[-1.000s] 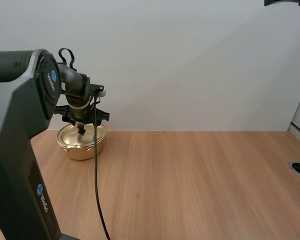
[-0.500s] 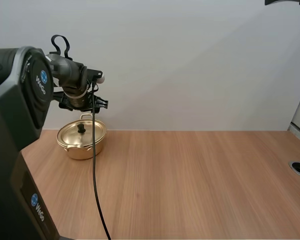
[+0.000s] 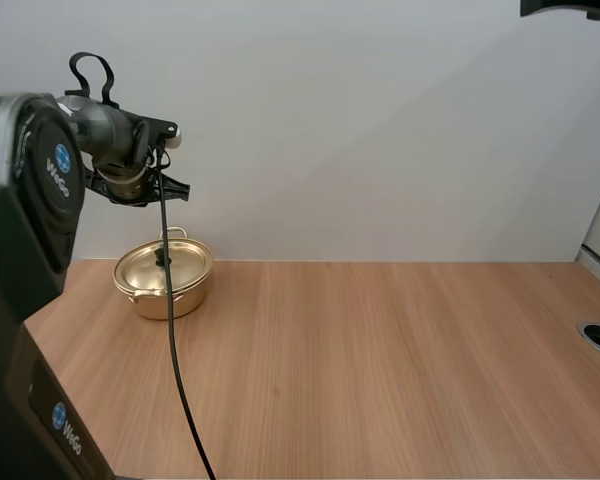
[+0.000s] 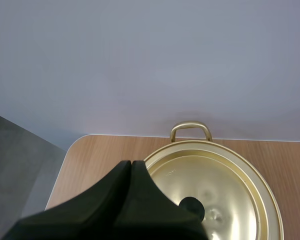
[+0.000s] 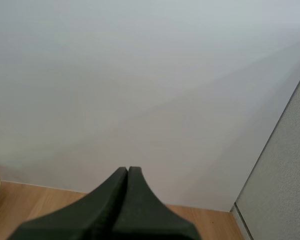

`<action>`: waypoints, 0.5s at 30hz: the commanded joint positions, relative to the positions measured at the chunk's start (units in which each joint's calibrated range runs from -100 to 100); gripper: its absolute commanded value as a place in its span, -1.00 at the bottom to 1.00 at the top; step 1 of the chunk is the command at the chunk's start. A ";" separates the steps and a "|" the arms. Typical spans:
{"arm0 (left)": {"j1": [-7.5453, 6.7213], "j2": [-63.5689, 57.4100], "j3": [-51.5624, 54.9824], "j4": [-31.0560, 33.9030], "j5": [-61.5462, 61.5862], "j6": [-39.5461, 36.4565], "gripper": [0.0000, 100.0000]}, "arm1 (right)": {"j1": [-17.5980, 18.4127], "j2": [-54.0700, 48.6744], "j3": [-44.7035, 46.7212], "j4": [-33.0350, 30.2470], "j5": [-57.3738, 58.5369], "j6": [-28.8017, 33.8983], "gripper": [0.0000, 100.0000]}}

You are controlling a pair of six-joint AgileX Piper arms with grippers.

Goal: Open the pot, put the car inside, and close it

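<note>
Left jaws have risen above the pot (image 3: 164, 278); pressed together.

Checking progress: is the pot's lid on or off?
On: the lid sits level within the pot rim, knob up. The left gripper, shut, holds nothing.

Bright, even light throughout; the pot (image 3: 145, 299) throws only a faint shadow just beneath it, its lid (image 4: 217, 182) glinting softly.

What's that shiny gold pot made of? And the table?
The pot looks like metal, gold-coloured and polished: its lid mirrors light. The knob is black, maybe plastic. The table looks like wood or wood-print: brown grain lines.
</note>
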 commanded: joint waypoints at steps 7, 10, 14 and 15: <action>0.04 -13.30 0.01 0.15 -1.38 0.02 -1.00 | -0.04 0.01 10.69 -0.26 -11.11 4.09 -1.00; 0.04 -18.73 0.01 0.15 -3.61 0.02 -1.00 | -0.04 0.01 17.62 -0.38 -15.64 5.55 -1.00; 0.04 -25.96 0.49 -0.48 -4.43 0.02 -1.00 | -0.04 0.01 27.80 -3.87 -23.76 7.74 -1.00; 0.04 -27.70 1.06 -1.52 -4.21 0.02 -1.00 | -0.04 0.01 31.04 -5.43 -27.17 8.85 -1.00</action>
